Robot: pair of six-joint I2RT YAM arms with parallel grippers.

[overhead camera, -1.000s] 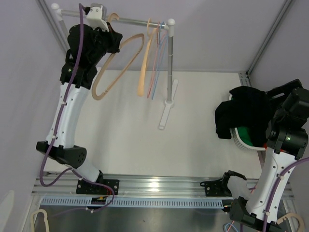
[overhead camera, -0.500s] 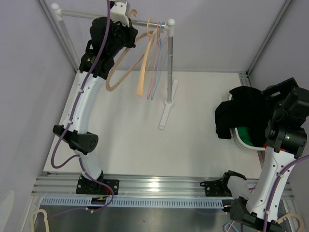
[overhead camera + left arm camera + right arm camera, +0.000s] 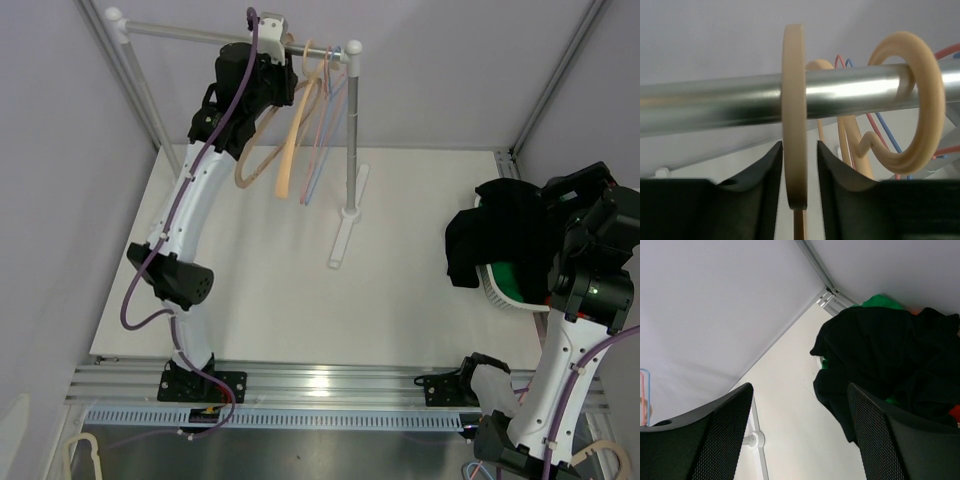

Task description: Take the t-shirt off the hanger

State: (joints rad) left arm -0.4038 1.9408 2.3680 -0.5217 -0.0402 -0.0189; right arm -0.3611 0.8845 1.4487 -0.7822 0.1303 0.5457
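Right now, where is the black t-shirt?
In the top external view, the black t-shirt is heaped over the white slatted basket at the right edge of the white table.

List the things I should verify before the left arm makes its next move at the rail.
1. Hanger hook on the rail: ok, it appears to go around it.
2. Left gripper grip on that hook: cannot tell, there is a thin gap at one finger.
3. Neighbouring hook apart from it: ok.
4. Black t-shirt off the hanger: ok, it is draped over the basket.
5. Right gripper free: ok, it is open and empty.
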